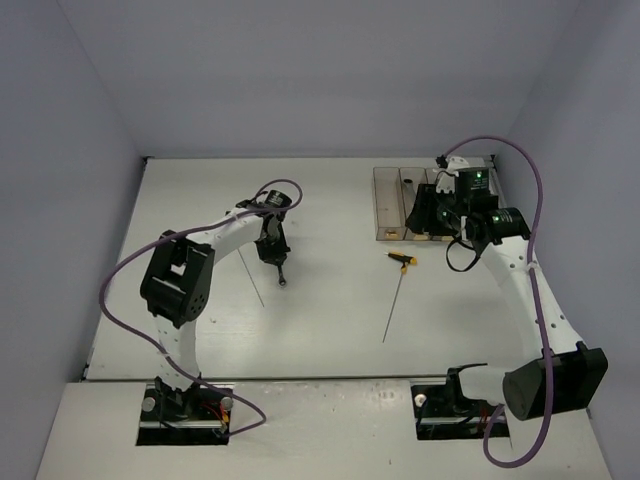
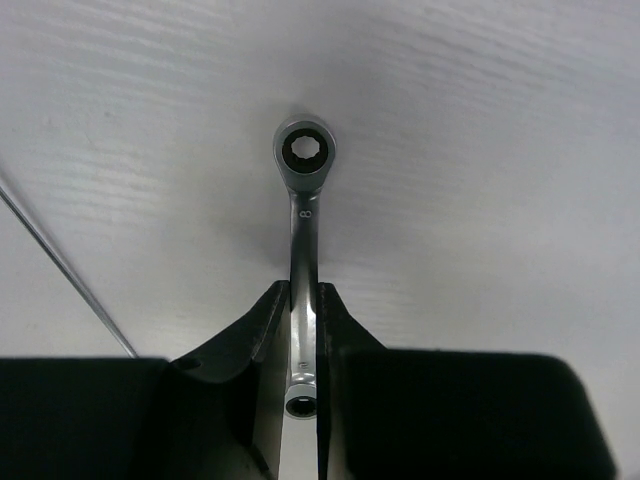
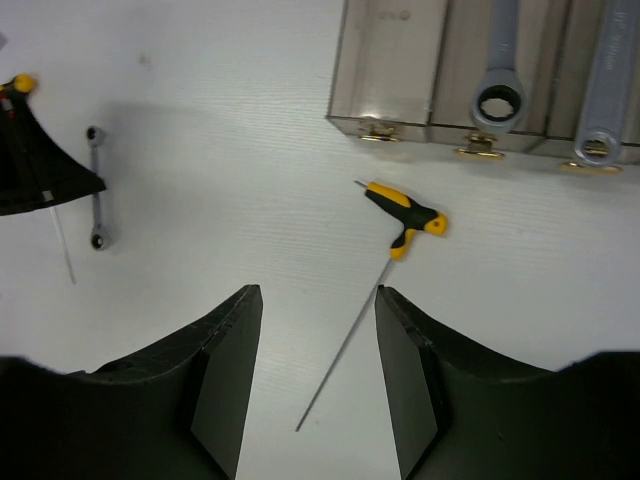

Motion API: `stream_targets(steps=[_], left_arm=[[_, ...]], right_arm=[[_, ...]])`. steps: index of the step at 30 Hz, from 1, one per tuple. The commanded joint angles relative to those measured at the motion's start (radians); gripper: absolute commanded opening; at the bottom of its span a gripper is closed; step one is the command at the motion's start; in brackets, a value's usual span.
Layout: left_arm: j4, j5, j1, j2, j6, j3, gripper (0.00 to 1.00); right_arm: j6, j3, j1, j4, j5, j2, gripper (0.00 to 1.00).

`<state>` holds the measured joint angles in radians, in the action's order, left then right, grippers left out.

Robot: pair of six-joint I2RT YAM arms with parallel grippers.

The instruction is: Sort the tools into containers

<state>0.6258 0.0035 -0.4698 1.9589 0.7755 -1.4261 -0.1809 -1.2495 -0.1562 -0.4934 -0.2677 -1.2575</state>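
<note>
A small silver ring wrench (image 2: 305, 160) lies on the white table, and my left gripper (image 2: 303, 290) is shut on its shank. From above, the left gripper (image 1: 277, 262) stands left of centre with the wrench's end (image 1: 283, 279) poking out below it. A yellow-black T-handle driver (image 1: 402, 259) lies mid-table, its thin rod pointing toward me. My right gripper (image 3: 318, 295) is open and holds nothing; it hovers above the driver's rod (image 3: 345, 350), near the containers (image 1: 392, 200). Two bins hold silver wrenches (image 3: 498, 100).
A second thin rod (image 1: 251, 277) lies just left of the left gripper, its handle end hidden beneath that arm. The row of clear brownish bins sits at the back right, close to the side wall.
</note>
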Motion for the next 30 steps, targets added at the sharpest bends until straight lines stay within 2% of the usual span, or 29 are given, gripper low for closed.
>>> stream_targets(steps=[1,10,14,21,30], left_arm=[[-0.156,0.168,-0.007,-0.223,-0.005,0.049,0.00],[-0.436,0.369,-0.016,-0.398,0.162,0.190,0.00],[-0.579,0.423,-0.031,-0.440,0.240,0.227,0.00],[-0.609,0.437,-0.061,-0.463,0.296,0.206,0.00],[-0.644,0.444,-0.061,-0.494,0.301,0.212,0.00]], right_arm=[[-0.065,-0.001,-0.073,0.133,-0.117,0.003,0.48],[-0.164,0.049,-0.307,0.305,-0.079,-0.029,0.53],[-0.201,0.059,-0.395,0.366,0.018,-0.061,0.56],[-0.225,0.050,-0.508,0.440,0.100,-0.147,0.56],[-0.221,0.028,-0.540,0.442,0.144,-0.219,0.49]])
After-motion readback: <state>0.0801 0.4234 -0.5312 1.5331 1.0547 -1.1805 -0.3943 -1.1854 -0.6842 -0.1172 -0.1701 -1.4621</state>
